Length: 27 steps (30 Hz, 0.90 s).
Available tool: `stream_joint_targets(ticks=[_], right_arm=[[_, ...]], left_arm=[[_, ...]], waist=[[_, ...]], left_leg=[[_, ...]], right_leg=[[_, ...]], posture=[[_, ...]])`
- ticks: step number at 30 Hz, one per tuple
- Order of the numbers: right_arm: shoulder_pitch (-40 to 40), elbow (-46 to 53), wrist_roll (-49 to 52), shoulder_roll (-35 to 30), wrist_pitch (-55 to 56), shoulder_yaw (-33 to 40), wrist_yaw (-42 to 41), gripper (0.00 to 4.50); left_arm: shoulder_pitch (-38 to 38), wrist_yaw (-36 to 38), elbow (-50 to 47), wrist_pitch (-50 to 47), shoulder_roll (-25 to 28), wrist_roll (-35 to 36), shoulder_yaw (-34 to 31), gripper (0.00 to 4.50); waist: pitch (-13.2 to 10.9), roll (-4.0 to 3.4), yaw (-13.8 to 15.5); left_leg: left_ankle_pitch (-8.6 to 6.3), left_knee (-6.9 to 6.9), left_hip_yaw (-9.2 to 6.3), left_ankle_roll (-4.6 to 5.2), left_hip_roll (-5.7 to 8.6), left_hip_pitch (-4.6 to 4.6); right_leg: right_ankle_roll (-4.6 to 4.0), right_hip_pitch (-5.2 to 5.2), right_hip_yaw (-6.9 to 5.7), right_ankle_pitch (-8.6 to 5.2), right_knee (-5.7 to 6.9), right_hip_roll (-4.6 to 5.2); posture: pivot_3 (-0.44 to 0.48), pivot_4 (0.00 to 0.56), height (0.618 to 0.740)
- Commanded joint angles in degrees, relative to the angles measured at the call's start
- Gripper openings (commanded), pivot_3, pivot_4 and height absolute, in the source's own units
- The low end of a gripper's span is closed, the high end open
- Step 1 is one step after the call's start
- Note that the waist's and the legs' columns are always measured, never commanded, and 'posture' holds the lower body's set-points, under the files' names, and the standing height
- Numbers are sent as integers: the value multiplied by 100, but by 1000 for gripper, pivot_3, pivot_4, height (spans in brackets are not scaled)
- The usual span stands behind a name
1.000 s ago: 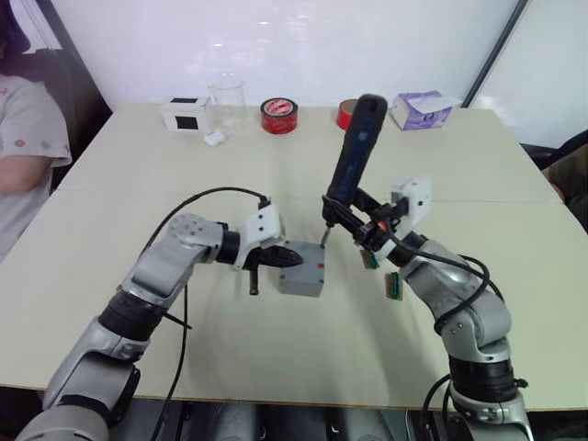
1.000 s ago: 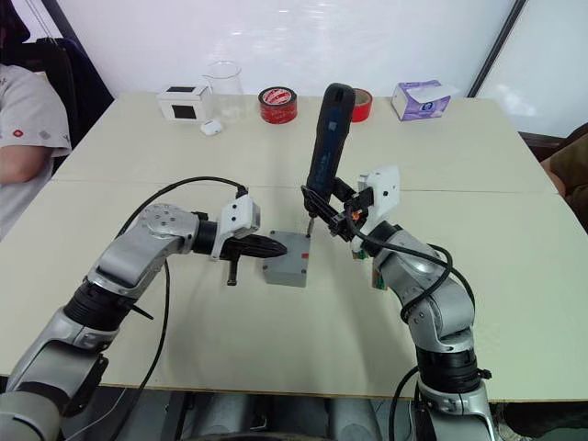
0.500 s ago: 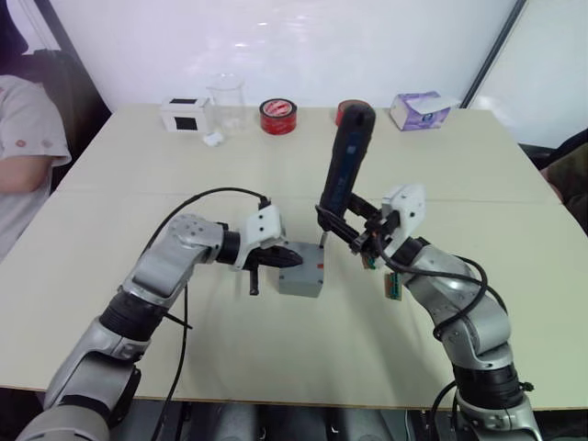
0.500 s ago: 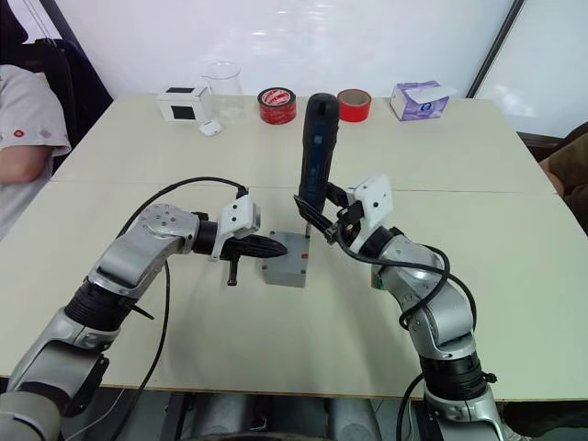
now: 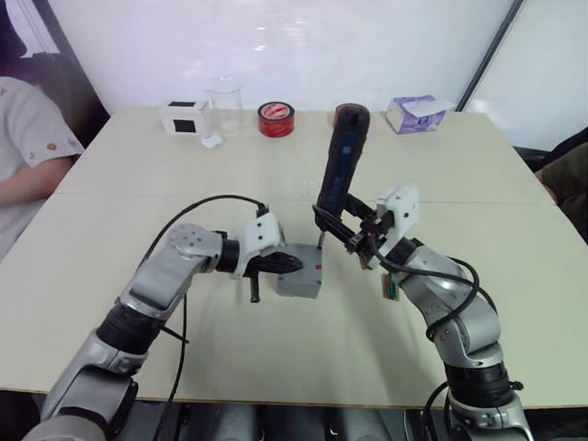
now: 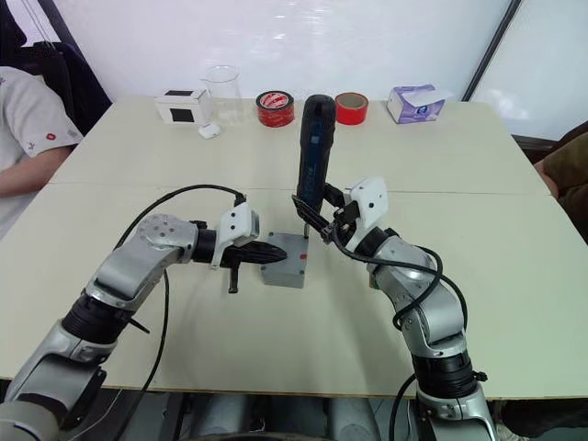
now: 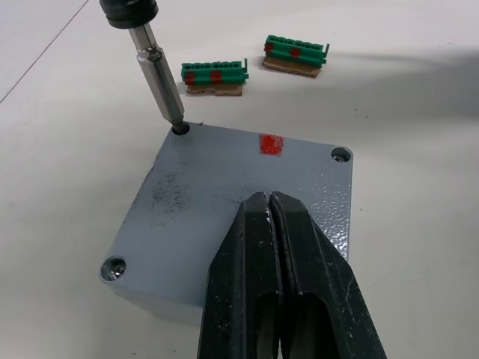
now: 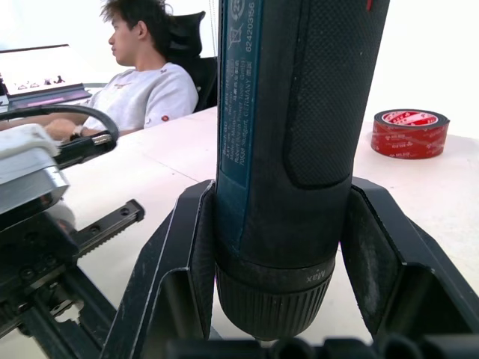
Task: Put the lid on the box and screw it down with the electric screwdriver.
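The grey box (image 5: 300, 280) stands mid-table with the lid (image 7: 217, 187) sitting on it, a red mark on top. Screws show in two lid corners. My left gripper (image 7: 269, 198) is shut, its fingertips lying on the lid's top from the left side (image 5: 290, 265). My right gripper (image 5: 342, 230) is shut on the electric screwdriver (image 5: 338, 170), gripping its lower body (image 8: 299, 112). The black tool stands nearly upright, and its metal bit (image 7: 161, 82) rests in the hole at the lid's far corner.
Green terminal pieces (image 7: 215, 73) lie just right of the box, under my right arm (image 5: 390, 287). Along the far edge stand a white box with a black panel (image 5: 184, 116), a glass beaker (image 5: 226, 103), red tape rolls (image 5: 277, 118) and a tissue pack (image 5: 413, 112). A person (image 5: 23, 147) sits at the left.
My right gripper has swung the screwdriver from a tilt to nearly upright and moved it slightly left over the lid's corner. The left gripper has stayed on the lid.
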State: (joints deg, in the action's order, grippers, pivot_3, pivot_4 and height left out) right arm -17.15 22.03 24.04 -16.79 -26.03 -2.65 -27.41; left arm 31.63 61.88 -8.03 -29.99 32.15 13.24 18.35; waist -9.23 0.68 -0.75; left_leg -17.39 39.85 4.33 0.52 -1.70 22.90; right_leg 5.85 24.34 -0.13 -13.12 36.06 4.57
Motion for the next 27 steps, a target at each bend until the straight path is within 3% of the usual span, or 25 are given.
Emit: stream_joint_targets(ticks=[1,27], right_arm=[[87,-266,49,-14,-213,-140,-133,1817],[450,-836,-475,258,257,-403,39,1817]], left_arm=[[-113,-77,-45,-137,-5,-58,94,0],[-255,-39,-100,-155,115,-89,99,0]], waist=[[0,0,0],[58,48,-9]], left_leg=[[0,-1,0,0,0,-6],[-1,-57,4,0,-11,-63]], right_leg=[[-1,-5,0,-1,0,0],[-34,-31,6,-20,-6,2]], posture=[[0,150,740],[0,150,740]])
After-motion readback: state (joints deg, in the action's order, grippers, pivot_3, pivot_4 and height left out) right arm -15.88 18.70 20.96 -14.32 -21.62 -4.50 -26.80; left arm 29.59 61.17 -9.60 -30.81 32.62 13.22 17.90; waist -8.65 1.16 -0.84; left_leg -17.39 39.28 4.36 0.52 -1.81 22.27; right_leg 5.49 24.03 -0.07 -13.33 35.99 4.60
